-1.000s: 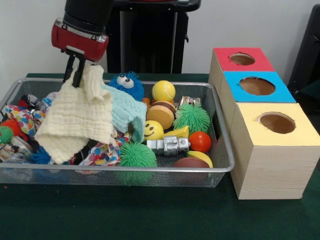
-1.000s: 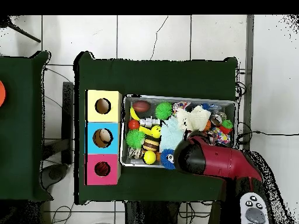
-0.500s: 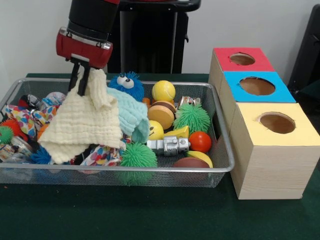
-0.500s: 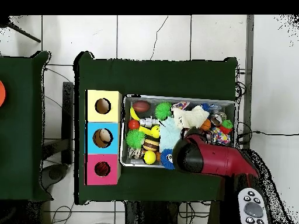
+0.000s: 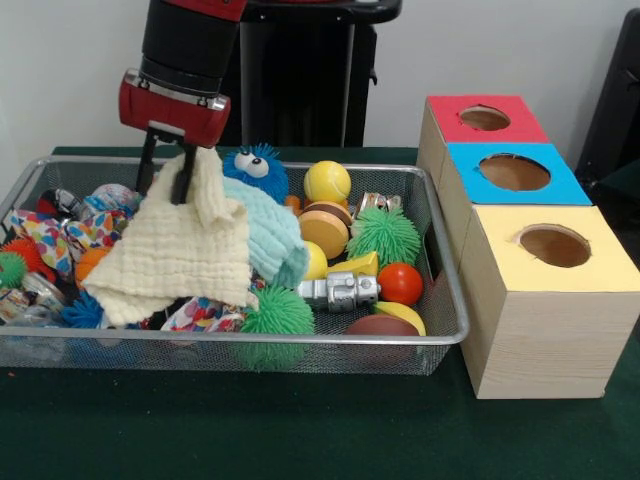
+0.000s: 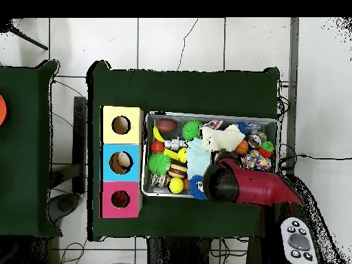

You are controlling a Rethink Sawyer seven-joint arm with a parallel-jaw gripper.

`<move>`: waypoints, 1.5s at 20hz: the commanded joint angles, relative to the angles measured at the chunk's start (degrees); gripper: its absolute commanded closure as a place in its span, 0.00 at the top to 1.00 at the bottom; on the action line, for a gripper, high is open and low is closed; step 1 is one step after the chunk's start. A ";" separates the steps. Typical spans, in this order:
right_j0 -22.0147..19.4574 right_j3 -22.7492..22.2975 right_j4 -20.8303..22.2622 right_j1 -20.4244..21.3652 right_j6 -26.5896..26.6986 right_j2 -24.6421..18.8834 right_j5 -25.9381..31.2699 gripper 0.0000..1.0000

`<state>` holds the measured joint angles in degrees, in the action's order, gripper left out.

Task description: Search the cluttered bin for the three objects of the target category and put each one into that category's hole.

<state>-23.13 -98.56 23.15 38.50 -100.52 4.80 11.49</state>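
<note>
**Soft cloth released at its top corner**

The gripper (image 5: 166, 182) was letting go of the cream cloth (image 5: 180, 250) near its top edge, over the left half of the wire bin (image 5: 440, 300). The cloth looked light and floppy — it hung down and draped on a pale blue cloth (image 5: 270, 235). Its low end touched the toys, so it could snag. Above the bin was open room; the three boxes (image 5: 520, 240) stood just beside the bin's right rim.

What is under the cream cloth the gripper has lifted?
Under the cream cloth, a light blue cloth and a multicoloured spotted fabric stick out. Whatever lies directly beneath its middle is covered.
</note>
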 commanded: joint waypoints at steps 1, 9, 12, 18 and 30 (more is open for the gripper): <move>-1.01 -1.88 3.55 -1.67 -0.79 -5.41 -0.03 1.00; 0.18 -1.88 3.73 -0.31 -1.90 -3.72 -0.19 1.00; 0.04 -2.87 3.72 1.90 -1.20 -4.04 1.20 1.00; -1.25 -4.36 2.58 5.99 1.05 -6.27 4.77 1.00; -2.82 -7.83 -2.76 11.73 1.65 -14.26 11.97 1.00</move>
<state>-24.65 -101.58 22.81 49.13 -100.52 -0.83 15.39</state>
